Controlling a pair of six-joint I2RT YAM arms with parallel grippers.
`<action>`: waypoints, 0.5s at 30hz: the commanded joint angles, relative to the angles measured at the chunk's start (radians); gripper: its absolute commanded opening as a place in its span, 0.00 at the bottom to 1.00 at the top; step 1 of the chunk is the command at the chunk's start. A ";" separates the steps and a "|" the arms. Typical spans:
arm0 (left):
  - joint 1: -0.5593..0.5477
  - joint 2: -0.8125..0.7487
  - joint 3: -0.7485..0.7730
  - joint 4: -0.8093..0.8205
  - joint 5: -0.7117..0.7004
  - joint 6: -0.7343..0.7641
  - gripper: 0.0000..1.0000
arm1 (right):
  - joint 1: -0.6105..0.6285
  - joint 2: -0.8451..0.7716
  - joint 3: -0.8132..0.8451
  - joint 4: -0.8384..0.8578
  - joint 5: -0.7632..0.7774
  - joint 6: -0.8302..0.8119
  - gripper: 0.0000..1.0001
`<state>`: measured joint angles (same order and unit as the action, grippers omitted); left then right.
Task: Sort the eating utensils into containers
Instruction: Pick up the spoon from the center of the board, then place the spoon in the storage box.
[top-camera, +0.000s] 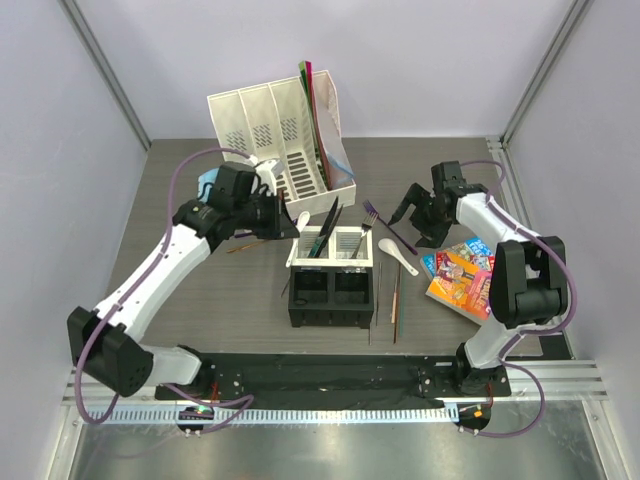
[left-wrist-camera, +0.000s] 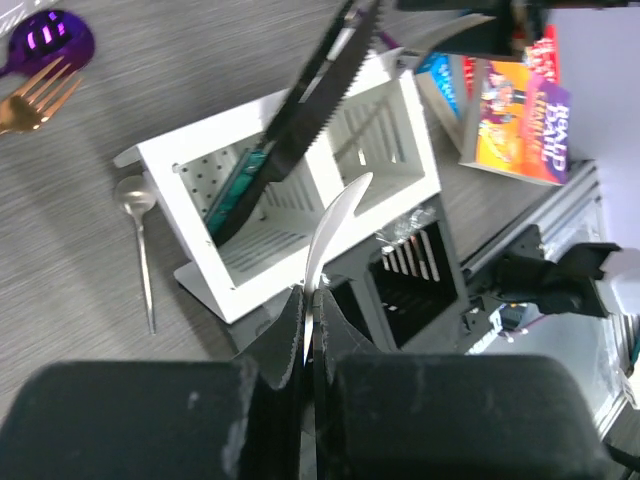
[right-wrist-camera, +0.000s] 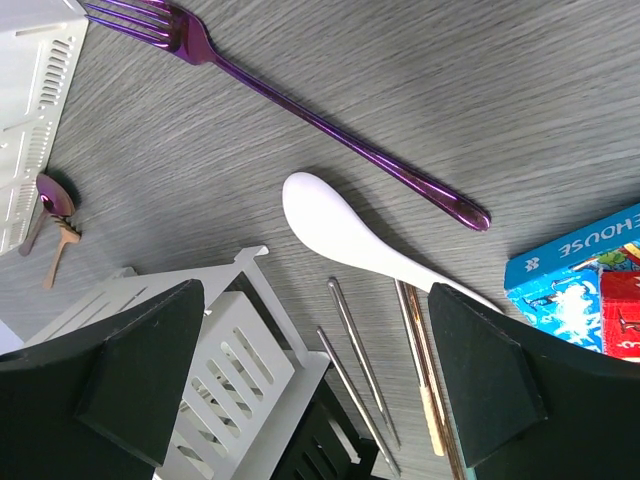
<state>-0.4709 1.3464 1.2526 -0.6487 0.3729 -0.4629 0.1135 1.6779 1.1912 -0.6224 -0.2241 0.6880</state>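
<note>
Since my left gripper (left-wrist-camera: 307, 335) is clamped tight on a white soup spoon (left-wrist-camera: 335, 225), which pokes out just above the caddy (left-wrist-camera: 205, 285), the job right now looks like dropping it into a cell. Tip for doing it clean: get the spoon's free end right over an opening and tip it steeper before letting go, otherwise I reckon it clips the rim and slides off.

Annoying bit: the black serrated knife (left-wrist-camera: 310, 100) leans out of one white cell along with a teal piece (left-wrist-camera: 240, 185), so the neighbouring white cell is probably the easier target.

My right gripper (right-wrist-camera: 315, 365) is wide open with nothing in it, hanging over another white spoon (right-wrist-camera: 350, 240) and the purple fork (right-wrist-camera: 320, 125), both lying on the table (right-wrist-camera: 450, 90). The chopsticks (right-wrist-camera: 420, 385) lie beside the caddy and the book (right-wrist-camera: 580, 280) is off to the side, so neither is really in my way.
</note>
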 joint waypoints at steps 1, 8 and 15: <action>-0.015 -0.047 0.022 0.012 0.069 0.006 0.00 | -0.005 0.011 0.025 0.015 -0.023 0.007 1.00; -0.100 -0.026 -0.025 0.075 0.021 0.027 0.00 | -0.005 0.025 0.016 0.021 -0.041 0.016 1.00; -0.173 0.020 -0.076 0.133 -0.038 0.078 0.00 | -0.005 0.020 -0.027 0.039 -0.078 0.048 1.00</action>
<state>-0.6159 1.3499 1.2064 -0.5877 0.3672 -0.4316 0.1135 1.7103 1.1851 -0.6136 -0.2684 0.7017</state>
